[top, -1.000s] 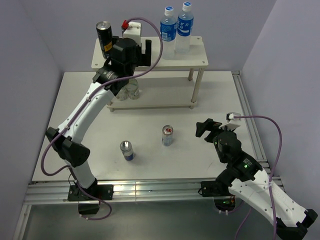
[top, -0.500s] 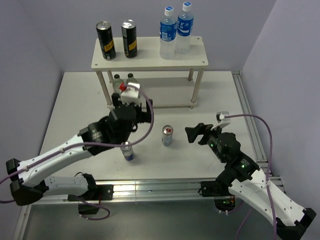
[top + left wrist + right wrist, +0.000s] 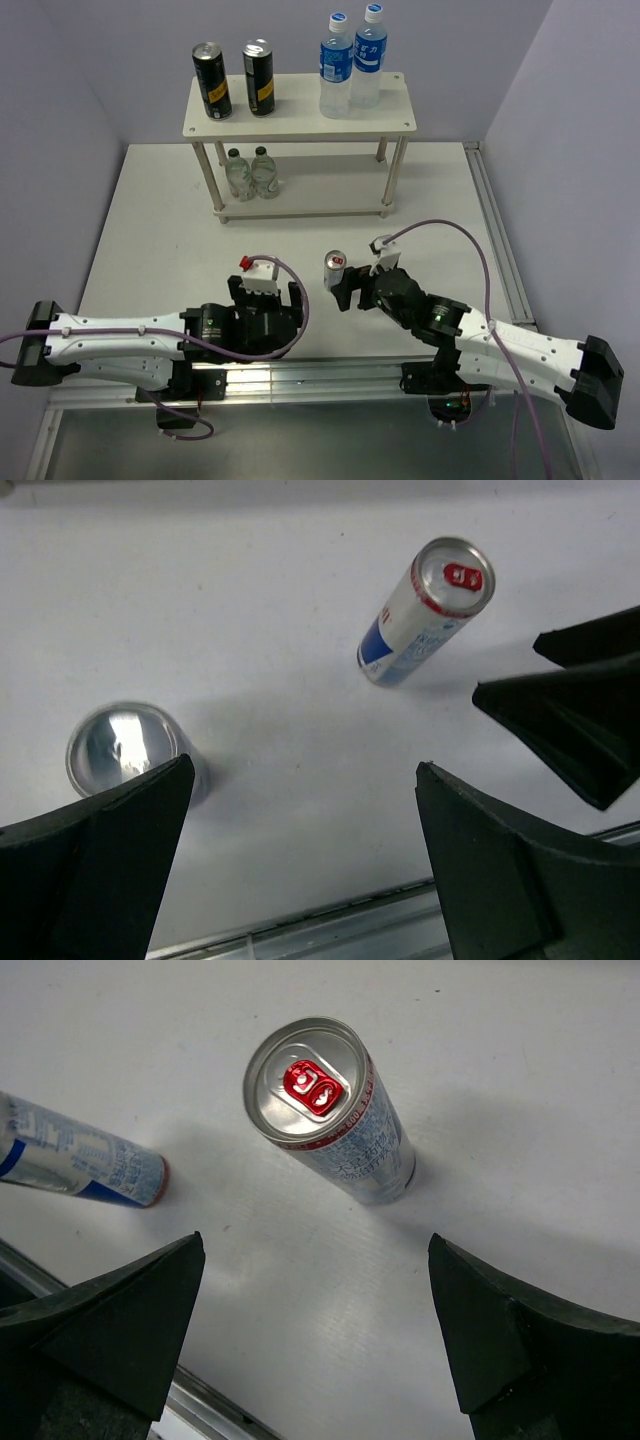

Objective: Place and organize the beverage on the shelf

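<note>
The shelf (image 3: 300,122) stands at the back. Its top board holds two black cans (image 3: 211,80) and two water bottles (image 3: 352,62). A short silver can with a red tab (image 3: 335,270) stands on the table; it also shows in the left wrist view (image 3: 428,610) and the right wrist view (image 3: 330,1110). The second silver can (image 3: 128,750) stands at my left finger's tip, hidden under the arm in the top view. It also shows at the right wrist view's left edge (image 3: 80,1165). My left gripper (image 3: 268,305) is open and empty above it. My right gripper (image 3: 348,288) is open and empty, just right of the red-tab can.
Two small clear unlabelled bottles (image 3: 251,172) stand on the shelf's lower board. The metal rail (image 3: 320,372) along the table's near edge lies just in front of both grippers. My right gripper's fingers (image 3: 570,720) show at the right of the left wrist view.
My left arm has come down from the shelf to the table's front, leaving the second black can on the top board. My right gripper has moved left to the red-tab can.
</note>
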Robot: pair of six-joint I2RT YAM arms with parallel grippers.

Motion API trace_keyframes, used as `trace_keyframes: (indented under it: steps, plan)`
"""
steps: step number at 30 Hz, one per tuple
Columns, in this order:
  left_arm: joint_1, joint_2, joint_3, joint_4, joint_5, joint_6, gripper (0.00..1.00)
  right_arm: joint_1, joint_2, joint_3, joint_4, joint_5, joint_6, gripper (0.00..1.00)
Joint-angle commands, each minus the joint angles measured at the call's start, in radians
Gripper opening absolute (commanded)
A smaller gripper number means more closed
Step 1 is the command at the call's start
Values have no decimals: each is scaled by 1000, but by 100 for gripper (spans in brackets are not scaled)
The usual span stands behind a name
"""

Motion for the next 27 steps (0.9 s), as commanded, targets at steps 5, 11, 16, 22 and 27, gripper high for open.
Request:
trace_keyframes:
  steps: [5,11,16,22,27]
  plan:
    - [-72,17,-121,-204,-72,-505,99,4,153,23,127,102,53,100]
    - [-87,65,-172,-296,-99,-676,99,2,245,27,208,133,57,100]
    - [-85,138,-208,-321,-168,-826,99,2,327,39,282,147,45,100]
    - [-61,255,-178,-304,-230,-857,99,2,426,65,399,199,7,100]
    - [-17,269,-216,-80,-237,-680,99,1,537,96,507,228,-38,100]
